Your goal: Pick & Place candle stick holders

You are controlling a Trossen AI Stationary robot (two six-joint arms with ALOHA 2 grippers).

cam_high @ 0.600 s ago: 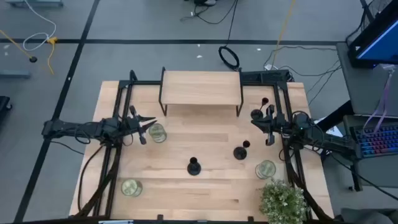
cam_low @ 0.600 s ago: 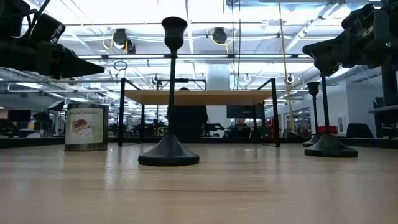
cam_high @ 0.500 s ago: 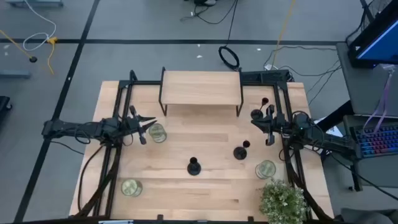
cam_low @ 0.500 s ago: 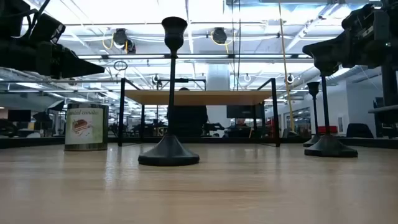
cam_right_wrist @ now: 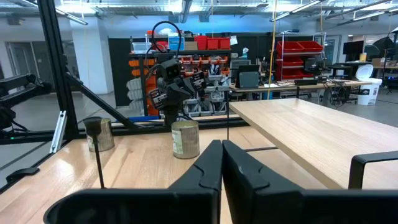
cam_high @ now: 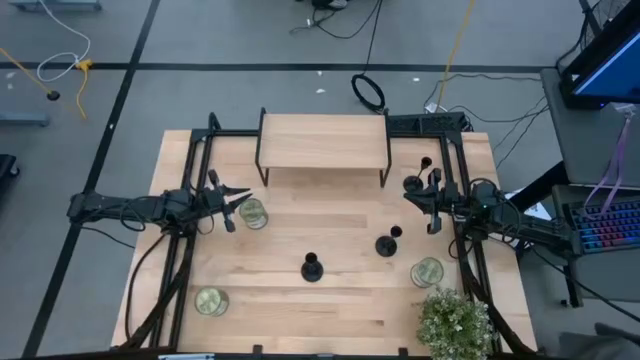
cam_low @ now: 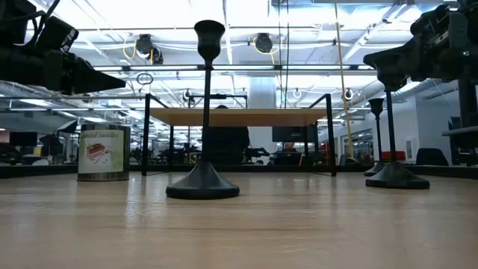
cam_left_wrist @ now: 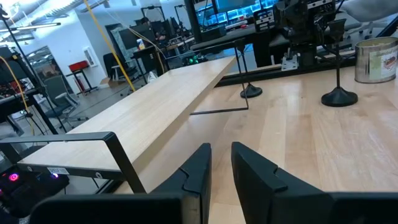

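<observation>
- The wooden table (cam_high: 340,310) carries everything; a raised wooden shelf (cam_high: 324,141) on thin black legs stands at its far middle.
- A green potted plant (cam_high: 455,322) sits at the near right corner.
- The left arm reaches in from the left edge. Its left gripper (cam_high: 238,200) hovers above the table just beside a glass jar (cam_high: 253,213), fingers (cam_left_wrist: 198,168) slightly parted and grasping nothing.
- The right arm reaches in from the right edge. Its right gripper (cam_high: 419,196) hangs off the shelf's right end, fingers (cam_right_wrist: 209,163) pressed together, empty.
- Two more jars stand near the front: one at near left (cam_high: 211,300), one at near right (cam_high: 427,271), close to the plant.
- Three black candle stick holders stand upright on the wood: one near the middle (cam_high: 312,267), one to its right (cam_high: 386,244), and a third (cam_high: 411,184) farther back, under the right gripper.
</observation>
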